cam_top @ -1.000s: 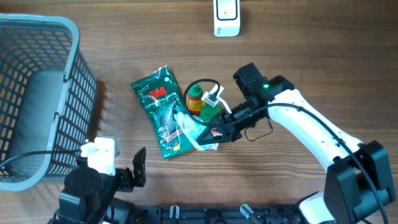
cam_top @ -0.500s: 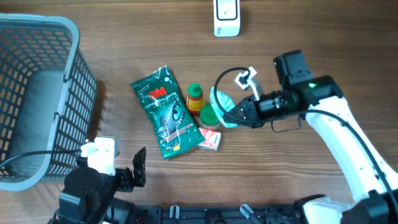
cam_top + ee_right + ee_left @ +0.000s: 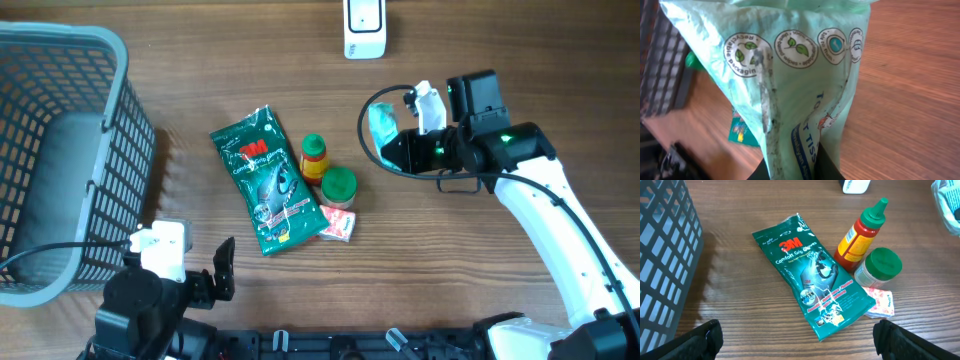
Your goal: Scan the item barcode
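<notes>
The right gripper (image 3: 400,150) is clamped on 1 end of the pale green tissue pack (image 3: 380,128), held over the table (image 3: 500,60) to the right of the bottle (image 3: 314,158). The pack's long axis runs away from the fingers, with the recycling marks at the free end. The left gripper (image 3: 800,339) stands wide apart and empty beside the basket (image 3: 120,150). The table is brown wood, and 1 white scanner (image 3: 364,28) lies at the far edge.
</notes>
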Controlling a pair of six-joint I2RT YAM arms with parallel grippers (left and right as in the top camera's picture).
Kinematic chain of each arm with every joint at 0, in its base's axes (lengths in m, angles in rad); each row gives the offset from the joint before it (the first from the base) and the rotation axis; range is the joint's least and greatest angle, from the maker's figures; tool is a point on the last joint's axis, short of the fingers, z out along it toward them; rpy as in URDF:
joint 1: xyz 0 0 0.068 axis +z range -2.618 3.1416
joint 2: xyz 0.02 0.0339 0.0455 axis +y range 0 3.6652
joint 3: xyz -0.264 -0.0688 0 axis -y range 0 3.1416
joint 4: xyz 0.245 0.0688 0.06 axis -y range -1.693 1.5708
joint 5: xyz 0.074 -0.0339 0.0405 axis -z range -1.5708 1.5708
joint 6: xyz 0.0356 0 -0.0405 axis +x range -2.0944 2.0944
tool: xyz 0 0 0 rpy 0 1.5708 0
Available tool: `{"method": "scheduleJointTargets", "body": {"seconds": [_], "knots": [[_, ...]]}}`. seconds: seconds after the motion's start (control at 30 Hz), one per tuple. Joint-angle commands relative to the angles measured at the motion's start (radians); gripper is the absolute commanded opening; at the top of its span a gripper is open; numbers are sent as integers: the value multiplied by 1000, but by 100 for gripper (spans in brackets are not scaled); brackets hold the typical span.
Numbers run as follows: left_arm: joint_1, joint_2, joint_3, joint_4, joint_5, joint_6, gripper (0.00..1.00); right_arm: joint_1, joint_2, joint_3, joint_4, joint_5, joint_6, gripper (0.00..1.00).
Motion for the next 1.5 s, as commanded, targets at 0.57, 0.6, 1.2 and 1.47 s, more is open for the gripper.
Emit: {"method": "scheduleJointTargets", "body": {"seconds": [0.57, 0.6, 1.2, 1.47], "knots": [[5, 5, 9, 1, 12, -6, 100, -20, 164, 19, 204, 299, 26, 5], [5, 5, 9, 1, 12, -6, 100, -28, 188, 29, 241, 261, 26, 4], [5, 5, 9, 1, 12, -6, 100, -43, 911, 859, 221, 299, 7, 4], [5, 5, 9, 1, 12, -6, 100, 18, 930, 869, 303, 539, -23, 5]]}}
